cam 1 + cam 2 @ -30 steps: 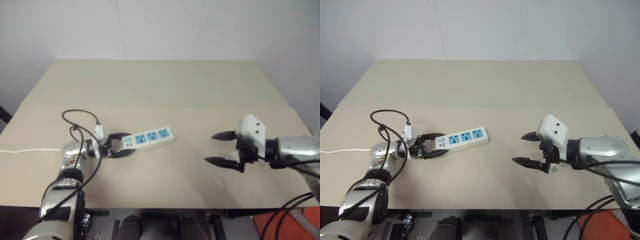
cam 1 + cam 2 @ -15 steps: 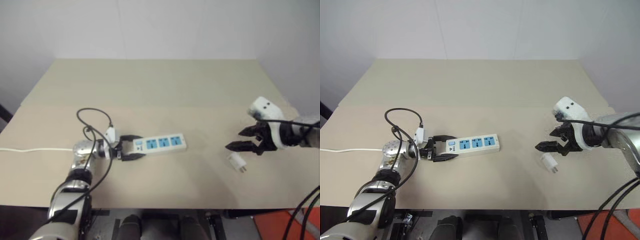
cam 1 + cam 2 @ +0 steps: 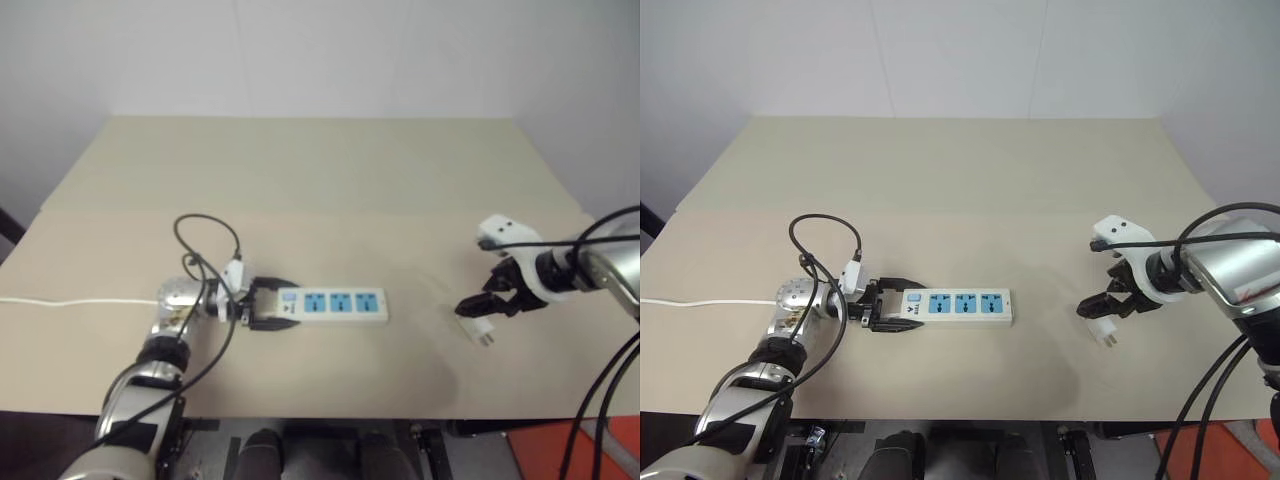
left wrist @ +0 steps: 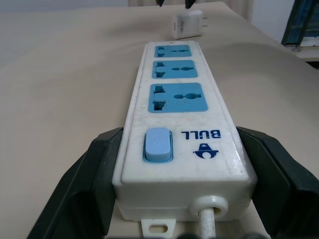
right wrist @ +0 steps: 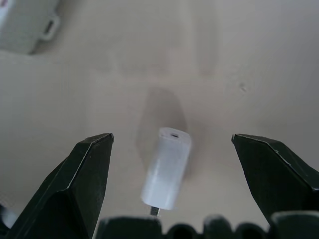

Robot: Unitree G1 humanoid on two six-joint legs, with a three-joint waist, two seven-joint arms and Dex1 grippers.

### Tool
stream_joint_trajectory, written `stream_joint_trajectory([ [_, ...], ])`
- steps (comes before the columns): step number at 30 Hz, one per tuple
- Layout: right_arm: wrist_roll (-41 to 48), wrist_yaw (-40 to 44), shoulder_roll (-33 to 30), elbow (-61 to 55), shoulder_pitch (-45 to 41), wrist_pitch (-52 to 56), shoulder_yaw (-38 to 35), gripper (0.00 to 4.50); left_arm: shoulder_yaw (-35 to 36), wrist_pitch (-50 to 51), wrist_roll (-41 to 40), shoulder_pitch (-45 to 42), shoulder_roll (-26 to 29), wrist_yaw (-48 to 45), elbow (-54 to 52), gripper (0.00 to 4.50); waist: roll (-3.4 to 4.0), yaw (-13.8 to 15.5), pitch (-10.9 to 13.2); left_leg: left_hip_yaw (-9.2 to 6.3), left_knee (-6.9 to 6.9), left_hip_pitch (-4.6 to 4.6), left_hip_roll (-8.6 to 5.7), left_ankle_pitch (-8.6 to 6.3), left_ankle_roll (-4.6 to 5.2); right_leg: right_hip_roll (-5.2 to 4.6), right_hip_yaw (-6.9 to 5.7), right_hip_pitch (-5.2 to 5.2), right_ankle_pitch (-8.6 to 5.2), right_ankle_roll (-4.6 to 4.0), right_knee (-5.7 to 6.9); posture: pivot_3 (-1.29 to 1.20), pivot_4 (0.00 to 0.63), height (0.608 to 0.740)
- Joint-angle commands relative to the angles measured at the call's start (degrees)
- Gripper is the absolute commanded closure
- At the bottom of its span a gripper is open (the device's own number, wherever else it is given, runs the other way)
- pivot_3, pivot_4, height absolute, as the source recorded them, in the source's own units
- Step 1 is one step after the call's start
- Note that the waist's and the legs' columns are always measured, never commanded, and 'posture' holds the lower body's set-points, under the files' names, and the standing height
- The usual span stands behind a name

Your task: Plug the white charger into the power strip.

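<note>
power strip (image 4: 179, 149) clamped, white charger (image 4: 187, 25) beyond

Between the long white power strip with blue sockets (image 3: 958, 305) and the small white cube charger (image 3: 1102, 333) we see bare beige tabletop (image 3: 960, 180) (its far half likewise unobstructed); a looping black cable (image 3: 823, 250) crowds the strip's switch end.

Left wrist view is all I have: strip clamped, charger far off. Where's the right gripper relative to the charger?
Observer: The right gripper hangs just above the white charger, pointing down at it.
Operator: Open?
Observer: Yes, its fingers stand wide on either side of the charger, touching nothing.
Operator: Charger upright?
Observer: Yes, it stands on its narrow edge on the table, apart from the power strip that the left gripper grips by its switch end.
</note>
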Motion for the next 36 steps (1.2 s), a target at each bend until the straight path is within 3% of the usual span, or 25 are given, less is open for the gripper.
stream_joint_trajectory([
  [1, -1.1, -0.5, 0.8, 1.4, -1.2, 1.2, -0.5, 0.00, -1.5, -0.1, -1.0, 0.1, -0.2, -0.6, -1.7, 1.24, 0.00, 0.0, 0.0, 0.00, 0.00, 0.00, -0.01, 0.00, 0.00, 0.00, 0.00, 0.00, 0.00, 0.00, 0.00, 0.00, 0.150, 0.740],
  [20, -2.2, -3.6, 5.2, 6.4, 1.7, 2.8, -1.1, 0.00, -1.4, -0.4, -1.1, 0.3, 0.3, -0.6, -1.3, 1.24, 0.00, 0.0, 0.0, 0.00, 0.00, 0.00, -0.01, 0.00, 0.00, 0.00, 0.00, 0.00, 0.00, 0.00, -0.01, 0.00, 0.150, 0.740],
  [23, -2.4, -3.7, 5.4, 7.2, 1.9, 2.7, -0.8, 0.55, -1.3, -0.5, -1.0, 0.2, 0.2, -0.6, -1.2, 1.24, 0.00, 0.0, 0.0, 0.00, 0.00, 0.00, -0.01, 0.00, 0.00, 0.00, 0.00, 0.00, 0.00, 0.00, 0.00, 0.00, 0.150, 0.740],
  [31, -3.0, -3.8, 6.1, 9.3, 1.8, 1.9, -0.1, 3.21, -0.5, -0.9, -0.6, 0.0, -0.1, -0.6, -0.5, 1.24, 0.00, 0.0, 0.0, 0.00, 0.00, 0.00, -0.01, 0.00, 0.00, 0.00, 0.00, 0.00, 0.00, 0.00, 0.00, 0.00, 0.150, 0.740],
  [36, -4.5, -3.2, 4.4, 6.8, 1.5, -0.8, 1.6, 3.36, -0.6, -0.2, -1.0, 0.1, -0.3, -0.6, -1.4, 1.24, 0.00, 0.0, 0.0, 0.00, 0.00, 0.00, -0.01, 0.00, 0.00, 0.00, 0.00, 0.01, 0.00, 0.00, 0.00, 0.00, 0.150, 0.740],
])
